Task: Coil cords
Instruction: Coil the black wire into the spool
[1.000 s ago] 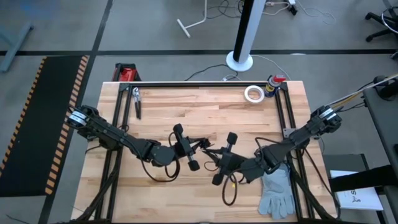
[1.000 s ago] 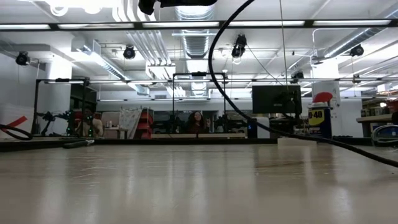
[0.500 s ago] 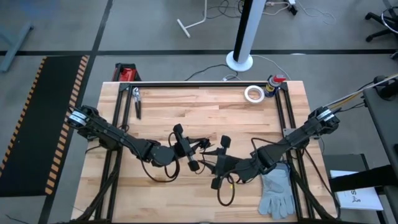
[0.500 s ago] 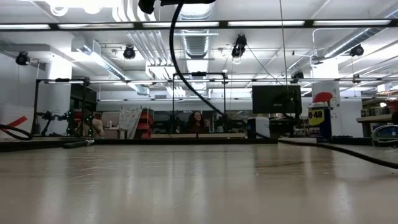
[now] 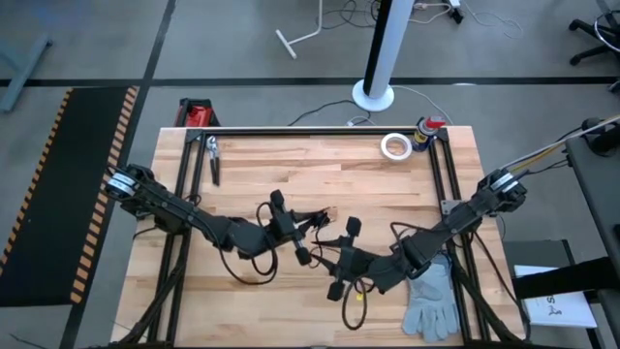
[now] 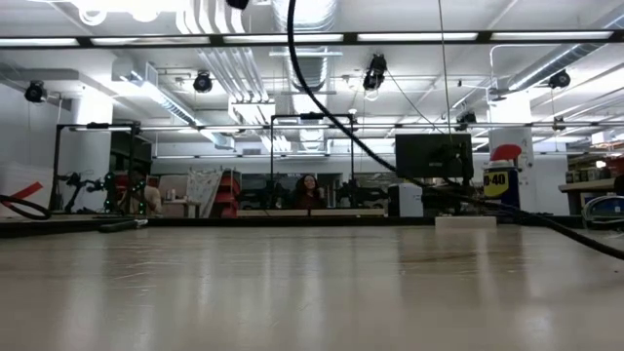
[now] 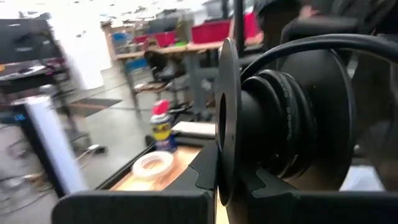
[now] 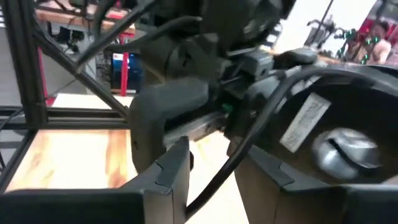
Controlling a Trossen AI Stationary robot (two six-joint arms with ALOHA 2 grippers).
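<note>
Both arms meet low in the middle of the wooden table (image 5: 320, 170) in the high view. Left gripper (image 5: 288, 231) sits center-left of the frame, fingers close together, pointing right, closed on the rim of a black spool. Right gripper (image 5: 343, 258) is just right of and below it, fingers spread apart, both pointing left. Thin black cord (image 5: 315, 225) is bunched in loose loops between and around the two grippers, center of the frame; cannot tell if either gripper actually pinches it. Another dark loop lies on the wood below the left gripper, and one below the right gripper near the bottom edge; cannot tell if these are cord or arm cables. Grey glove (image 5: 429, 299) lies at lower right of the table, partly under the right arm. White tape roll (image 5: 394, 146) is at the upper right of the table, spray can (image 5: 427, 128) just beside it at the corner. Pliers (image 5: 212, 157) lie at upper left. Low view: a black cable (image 6: 322, 93) arcs down from the top center toward the right edge; tape roll and spray can (image 6: 497, 181) far right. Left wrist view shows the tape roll (image 7: 149, 165) and can (image 7: 162, 127) beyond a close black spool with cord wound on it.
</note>
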